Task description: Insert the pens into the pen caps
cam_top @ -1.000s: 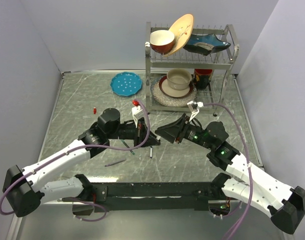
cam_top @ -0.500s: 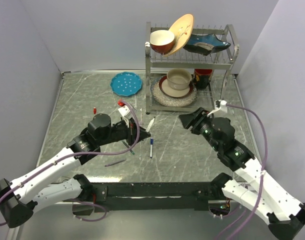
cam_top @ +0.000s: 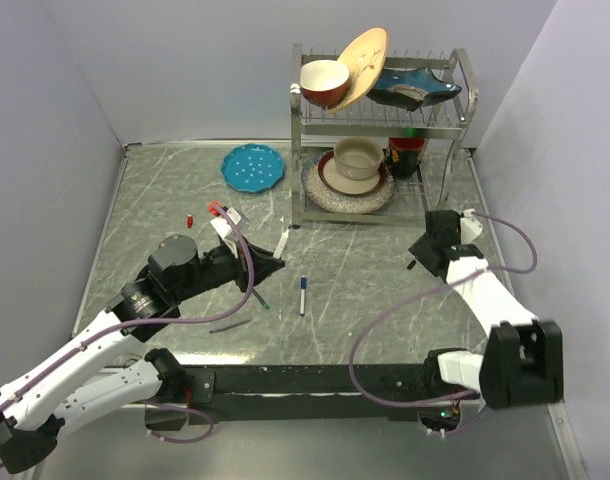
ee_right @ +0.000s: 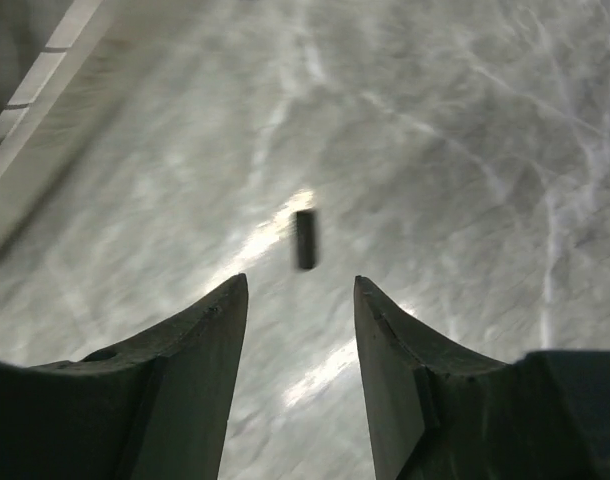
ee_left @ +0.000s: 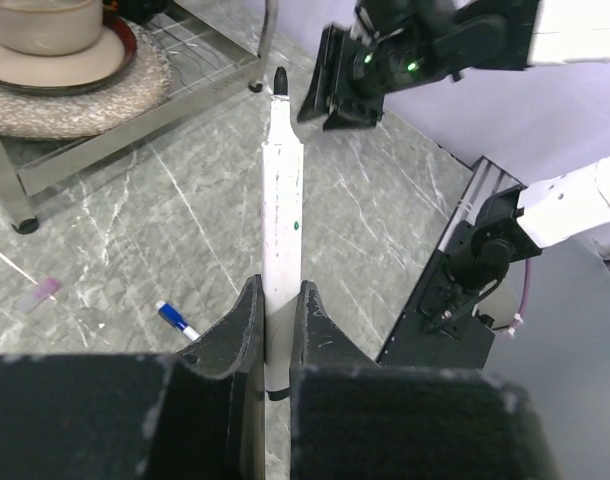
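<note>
The veined grey-green stone table carries a laden wire metal rack at the back, with a round teal plate beside it. The left gripper is clamped on a smooth white pen whose black tip points outward, a detail only the left wrist view shows. The right gripper hangs with fingers apart above a short black cap lying on the stone, hard to make out from overhead. A blue-ended pen lies between the arms, and a tiny red cap sits far left.
</note>
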`<act>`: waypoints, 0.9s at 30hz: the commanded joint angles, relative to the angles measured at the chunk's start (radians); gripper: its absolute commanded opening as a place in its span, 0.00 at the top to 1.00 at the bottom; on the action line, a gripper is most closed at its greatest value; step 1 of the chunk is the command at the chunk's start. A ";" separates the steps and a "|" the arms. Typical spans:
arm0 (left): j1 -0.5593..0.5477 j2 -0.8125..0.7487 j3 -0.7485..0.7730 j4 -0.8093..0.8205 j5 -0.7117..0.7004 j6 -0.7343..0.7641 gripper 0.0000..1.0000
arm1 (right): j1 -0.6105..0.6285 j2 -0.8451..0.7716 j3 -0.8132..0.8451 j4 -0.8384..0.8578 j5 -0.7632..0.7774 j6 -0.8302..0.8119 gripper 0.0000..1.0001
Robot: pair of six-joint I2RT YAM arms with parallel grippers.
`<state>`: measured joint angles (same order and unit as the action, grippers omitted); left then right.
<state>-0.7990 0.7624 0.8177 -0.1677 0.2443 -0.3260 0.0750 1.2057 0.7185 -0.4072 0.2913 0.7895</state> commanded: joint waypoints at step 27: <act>0.003 -0.014 0.000 -0.009 -0.025 0.042 0.99 | -0.044 0.357 0.104 0.177 -0.199 -0.199 0.57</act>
<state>-0.7990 0.7464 0.8013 -0.2031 0.2077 -0.3027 0.0235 1.6077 0.8543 -0.3023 0.1688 0.6296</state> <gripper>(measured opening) 0.097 0.434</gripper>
